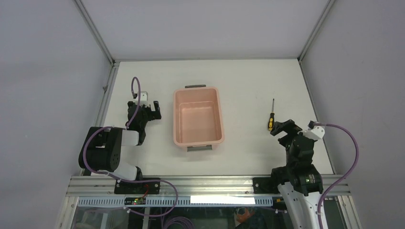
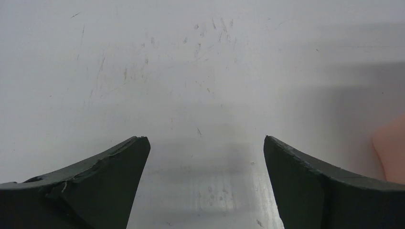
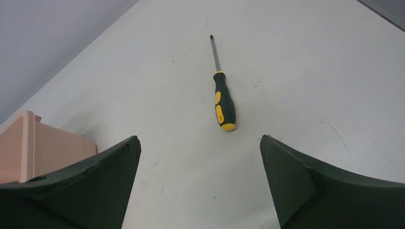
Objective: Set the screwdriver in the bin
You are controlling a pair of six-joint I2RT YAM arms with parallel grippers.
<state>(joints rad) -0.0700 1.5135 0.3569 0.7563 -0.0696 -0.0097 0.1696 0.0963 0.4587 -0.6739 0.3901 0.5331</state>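
Note:
The screwdriver (image 1: pixel 271 117) lies flat on the white table, right of the bin, its yellow-and-black handle (image 3: pixel 223 106) nearest my right gripper and its thin shaft pointing away. My right gripper (image 1: pixel 282 128) hovers just behind the handle end, open, with nothing between its fingers (image 3: pixel 198 143). The salmon-pink bin (image 1: pixel 198 117) stands in the middle of the table, empty, a grey handle at each short end. My left gripper (image 1: pixel 149 109) sits left of the bin, open over bare table (image 2: pixel 205 143).
A corner of the bin (image 3: pixel 28 143) shows at the left of the right wrist view, and its edge (image 2: pixel 391 152) at the right of the left wrist view. Metal frame rails (image 1: pixel 107 90) run along the table's left and right edges. Grey walls enclose the cell.

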